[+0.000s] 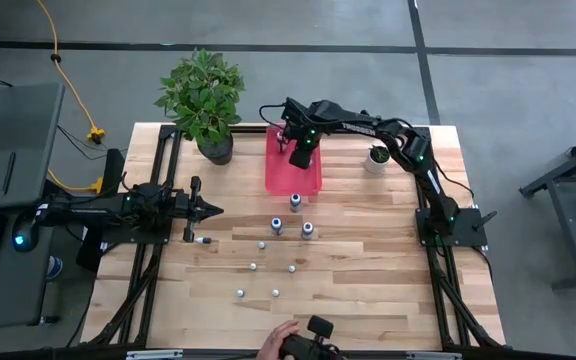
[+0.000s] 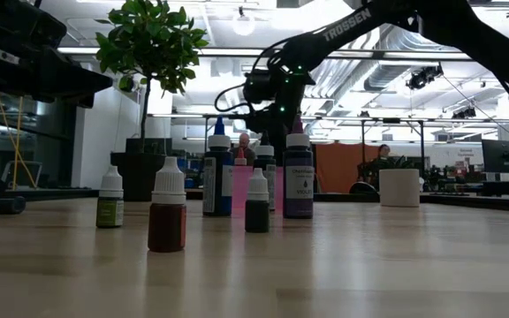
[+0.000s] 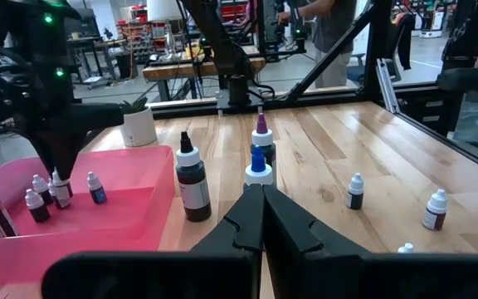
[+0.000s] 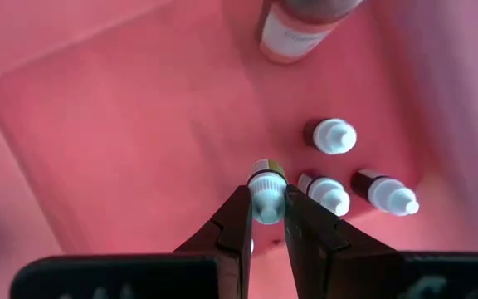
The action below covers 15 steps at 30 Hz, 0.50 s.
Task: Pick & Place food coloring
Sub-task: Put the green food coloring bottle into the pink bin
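Pink tray: right claw grips white-capped food coloring bottle; left claw closed, empty

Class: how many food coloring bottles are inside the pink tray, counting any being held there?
5: a held bottle between the right fingers, three small bottles clustered beside it, a larger bottle farther along the pink tray. Others may be hidden.

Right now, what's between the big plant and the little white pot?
The pink tray, with the right gripper over it holding a small bottle, seen in the high view.
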### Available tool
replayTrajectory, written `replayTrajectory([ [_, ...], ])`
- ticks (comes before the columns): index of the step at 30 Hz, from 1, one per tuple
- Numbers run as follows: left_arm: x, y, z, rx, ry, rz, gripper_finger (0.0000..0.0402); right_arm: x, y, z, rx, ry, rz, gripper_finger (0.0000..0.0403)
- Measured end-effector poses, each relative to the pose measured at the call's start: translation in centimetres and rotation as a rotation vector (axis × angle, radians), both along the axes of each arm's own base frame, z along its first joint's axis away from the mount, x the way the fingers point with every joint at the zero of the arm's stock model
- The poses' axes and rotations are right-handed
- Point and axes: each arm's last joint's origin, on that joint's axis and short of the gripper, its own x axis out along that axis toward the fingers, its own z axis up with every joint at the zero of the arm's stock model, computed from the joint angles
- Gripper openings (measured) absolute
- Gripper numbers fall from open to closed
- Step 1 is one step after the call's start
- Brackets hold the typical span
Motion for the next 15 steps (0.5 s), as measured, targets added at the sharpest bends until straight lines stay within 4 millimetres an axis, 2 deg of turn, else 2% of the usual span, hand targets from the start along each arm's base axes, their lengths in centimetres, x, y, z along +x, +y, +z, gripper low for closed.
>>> replayTrajectory([
  [15,0.0,0.0,0.01,0.0,0.0,0.0,0.0,-0.34,-0.19,-0.51,0.073,-0.015,-0.25,0.0048],
])
